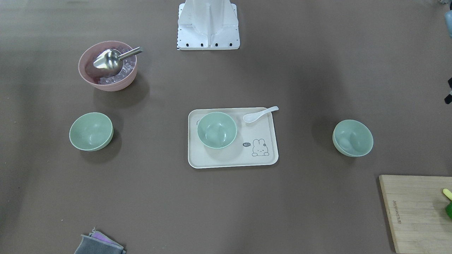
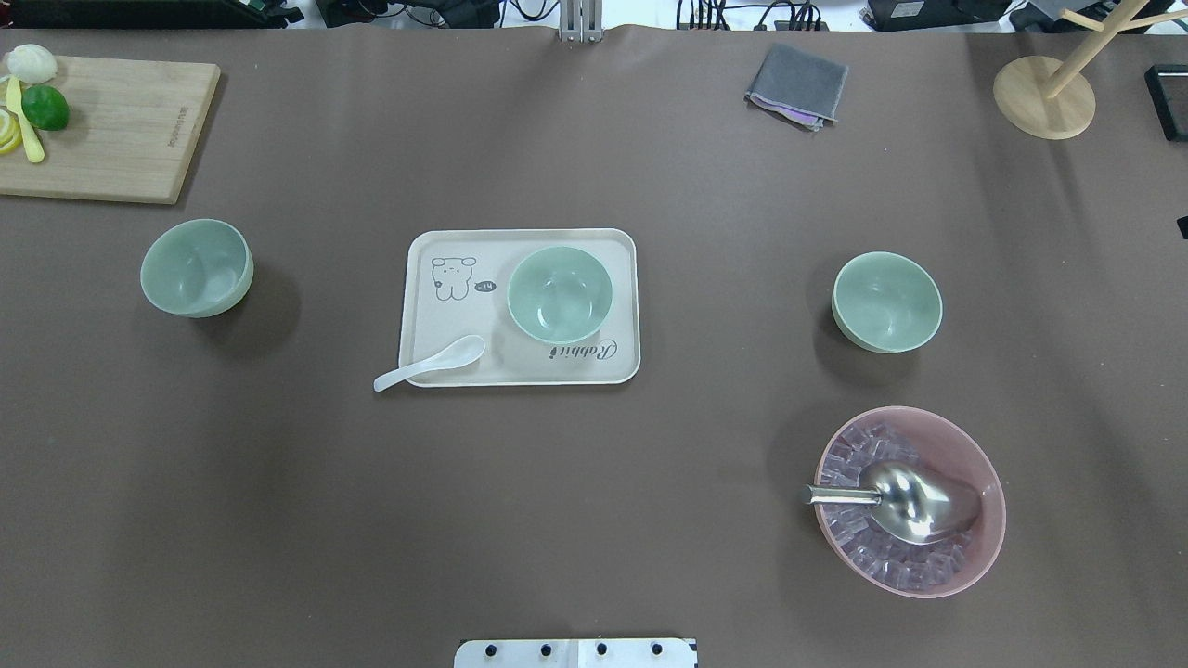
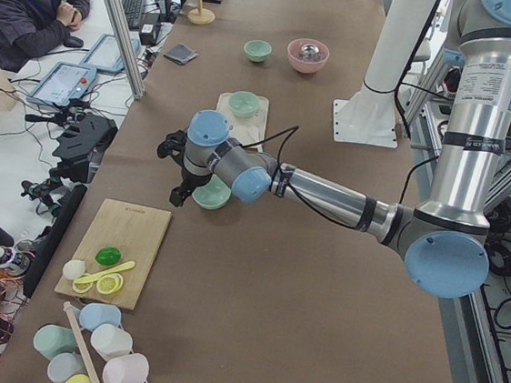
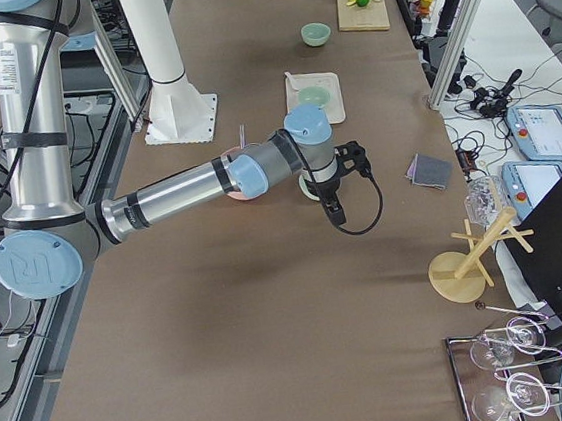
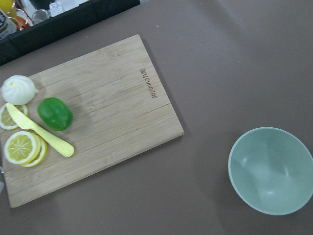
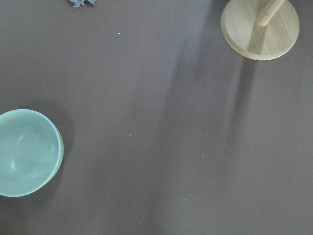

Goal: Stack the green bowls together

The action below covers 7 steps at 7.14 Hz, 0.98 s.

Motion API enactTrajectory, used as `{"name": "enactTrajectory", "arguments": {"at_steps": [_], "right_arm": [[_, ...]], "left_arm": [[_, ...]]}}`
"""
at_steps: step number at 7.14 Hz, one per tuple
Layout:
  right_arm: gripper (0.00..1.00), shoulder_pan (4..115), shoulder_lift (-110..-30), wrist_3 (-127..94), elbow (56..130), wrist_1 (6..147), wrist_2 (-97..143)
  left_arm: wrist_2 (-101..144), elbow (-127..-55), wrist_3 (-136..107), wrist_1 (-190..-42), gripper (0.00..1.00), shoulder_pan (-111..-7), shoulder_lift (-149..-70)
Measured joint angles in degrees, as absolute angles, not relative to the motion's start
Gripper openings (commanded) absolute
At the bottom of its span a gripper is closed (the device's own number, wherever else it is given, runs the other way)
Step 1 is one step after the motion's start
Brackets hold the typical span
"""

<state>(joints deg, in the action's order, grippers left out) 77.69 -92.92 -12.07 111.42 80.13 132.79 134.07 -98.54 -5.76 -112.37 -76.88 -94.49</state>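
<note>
Three pale green bowls stand upright and apart on the brown table. One bowl (image 2: 196, 267) is at the left, also in the left wrist view (image 5: 271, 170). One bowl (image 2: 560, 294) sits on the cream tray (image 2: 436, 315). One bowl (image 2: 886, 301) is at the right, also in the right wrist view (image 6: 27, 152). My left gripper (image 3: 178, 194) hangs above and beside the left bowl (image 3: 211, 194). My right gripper (image 4: 336, 213) hangs beside the right bowl. Both show only in the side views, and both are open.
A pink bowl (image 2: 910, 501) with ice cubes and a metal scoop stands near the right bowl. A white spoon (image 2: 432, 362) lies over the tray's edge. A cutting board (image 2: 102, 130) with lime and lemon is far left. A grey cloth (image 2: 796, 85) and a wooden stand (image 2: 1044, 97) are far right.
</note>
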Motion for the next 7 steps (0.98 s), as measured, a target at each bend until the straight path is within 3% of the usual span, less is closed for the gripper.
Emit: {"name": "enactTrajectory", "arguments": {"at_steps": [4, 7], "right_arm": [[1.00, 66.5, -89.4, -33.9, 111.4, 79.6, 127.2], [1.00, 63.5, -89.2, -38.1, 111.4, 79.5, 124.5]], "left_arm": [[130.8, -92.2, -22.8, -113.0, 0.97, -67.8, -97.9], [126.3, -90.4, -34.2, -115.9, 0.95, -62.2, -98.5]]}}
